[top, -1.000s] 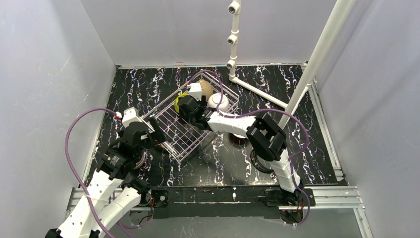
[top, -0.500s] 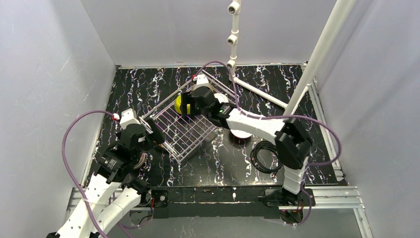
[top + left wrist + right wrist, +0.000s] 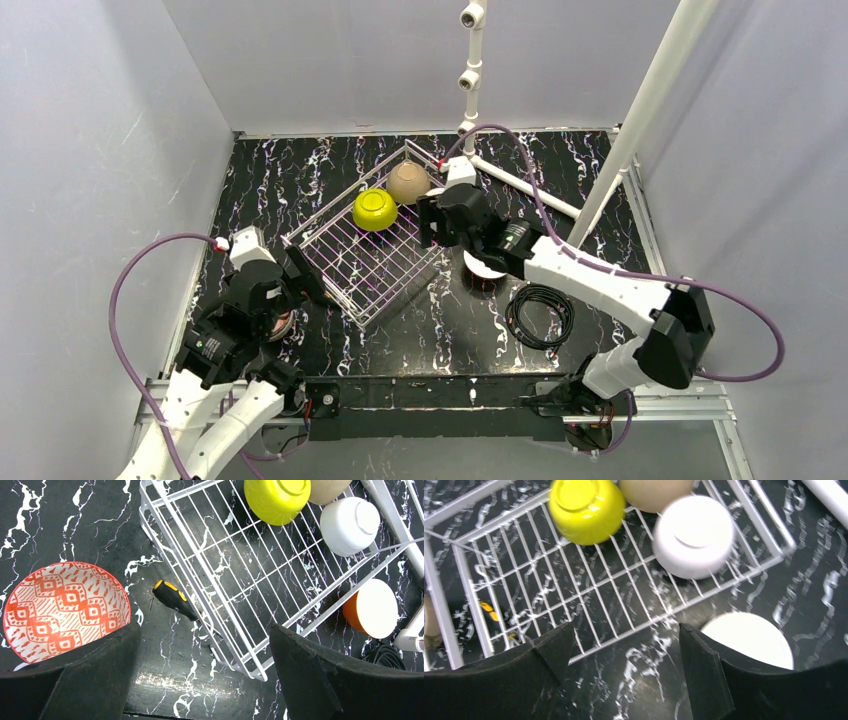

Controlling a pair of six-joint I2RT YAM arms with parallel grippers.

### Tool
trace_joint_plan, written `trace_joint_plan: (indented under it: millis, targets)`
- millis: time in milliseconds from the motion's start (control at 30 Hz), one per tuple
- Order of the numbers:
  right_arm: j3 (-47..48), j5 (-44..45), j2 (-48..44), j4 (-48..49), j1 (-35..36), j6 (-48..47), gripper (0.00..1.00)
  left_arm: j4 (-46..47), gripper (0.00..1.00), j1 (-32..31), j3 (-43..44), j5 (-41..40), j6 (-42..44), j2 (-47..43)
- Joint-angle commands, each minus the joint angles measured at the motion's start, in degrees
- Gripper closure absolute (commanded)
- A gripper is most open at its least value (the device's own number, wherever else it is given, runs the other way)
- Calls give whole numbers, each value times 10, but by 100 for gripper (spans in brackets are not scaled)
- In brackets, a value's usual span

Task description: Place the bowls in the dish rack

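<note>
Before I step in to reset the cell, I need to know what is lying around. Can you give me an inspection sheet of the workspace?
Surface: black marbled table, no spill seen.
Job's things: dish rack holds the yellow-green bowl, tan bowl and white bowl at its far end. The orange bowl and red-patterned bowl sit on the table outside it. No blue-and-white bowl seen.
Clutter: screwdriver lying by the rack's edge.
Grippers: left gripper and right gripper, fingers open, both empty.
Cables: coiled black cable on the table; purple cables loop off the arms.
Surroundings: white pipe frame, grey walls.
</note>
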Motion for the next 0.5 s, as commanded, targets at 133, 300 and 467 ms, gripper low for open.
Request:
trace_joint_plan:
  millis: [133,300,467]
  targets:
    - [-76,85,-62,-125,-15,47,26,-16,2,1,23,7,-16,-6]
    - [-113,19,-37,-108,-36,23,40,-15,2,2,26,9,-13,6]
    - [-123,-20,-1,-86,-42,-6,35,-1,2,2,11,13,-19,19]
